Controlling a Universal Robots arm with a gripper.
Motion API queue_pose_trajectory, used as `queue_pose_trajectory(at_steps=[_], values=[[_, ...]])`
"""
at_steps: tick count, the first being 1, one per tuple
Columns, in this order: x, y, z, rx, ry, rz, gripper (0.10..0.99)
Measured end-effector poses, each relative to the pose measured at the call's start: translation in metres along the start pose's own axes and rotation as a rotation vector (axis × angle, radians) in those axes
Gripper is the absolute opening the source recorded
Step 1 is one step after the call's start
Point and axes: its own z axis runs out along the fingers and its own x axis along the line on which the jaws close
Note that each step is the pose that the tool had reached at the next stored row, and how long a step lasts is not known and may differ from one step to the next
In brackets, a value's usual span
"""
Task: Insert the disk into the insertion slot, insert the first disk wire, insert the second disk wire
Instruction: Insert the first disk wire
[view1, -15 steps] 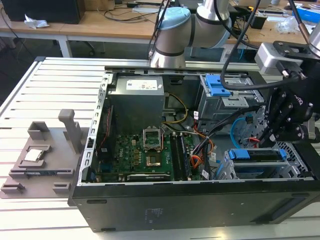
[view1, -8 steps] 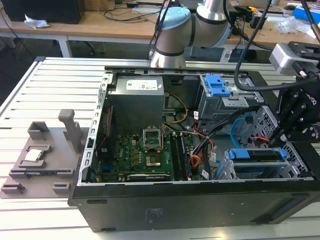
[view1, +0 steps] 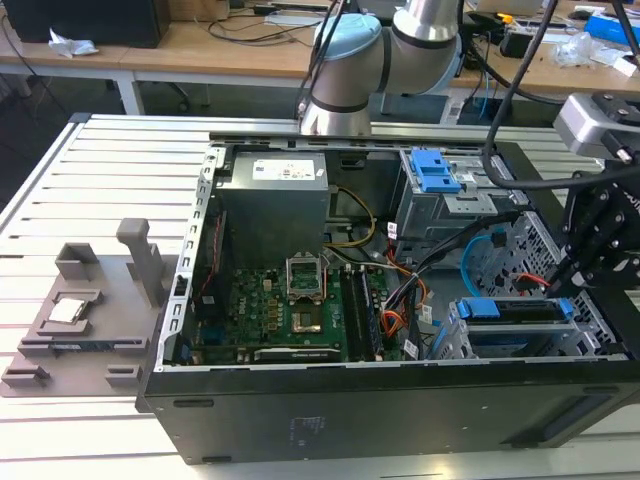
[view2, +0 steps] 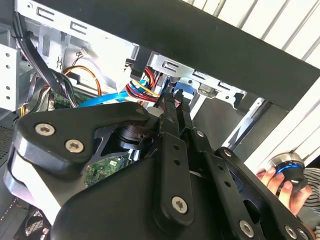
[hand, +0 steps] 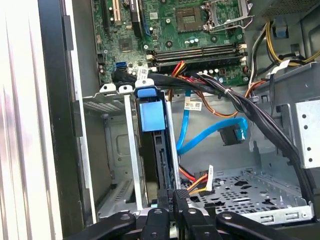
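The disk (view1: 510, 310), in its bright blue carrier (hand: 151, 116), sits inside the insertion slot (hand: 112, 145) of the grey drive cage (view1: 455, 335), at the exterior view's lower right. My gripper (hand: 173, 194) is at the disk's rear edge. Its fingers are pressed together around the end of the first disk wire (hand: 196, 180), a bundle of red and orange strands also seen in the second wrist view (view2: 142, 90). The gripper (view2: 172, 97) points into the case. The second disk wire (hand: 186, 127), light blue, hangs loose beside the cage, its dark plug (hand: 232, 135) free.
Thick black cables (hand: 240, 100) cross above the cage. A taller cage with a blue latch plate (view1: 435, 170), the power supply (view1: 275, 175) and the motherboard (view1: 290, 310) stand nearby. A grey fixture (view1: 80, 310) lies outside the case. A person's hand (view2: 280, 182) holds a round device.
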Motion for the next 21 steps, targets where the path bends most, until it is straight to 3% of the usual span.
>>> queue_pose_trajectory(at_steps=[3, 5, 21], values=[[0.0015, 0.0122, 0.0018, 0.000, 0.0000, 0.000, 0.169], [0.0019, 0.0155, 0.0044, 0.000, -0.0004, 0.000, 0.169], [0.0016, 0.0133, 0.0175, 0.000, 0.0008, -0.015, 0.169]])
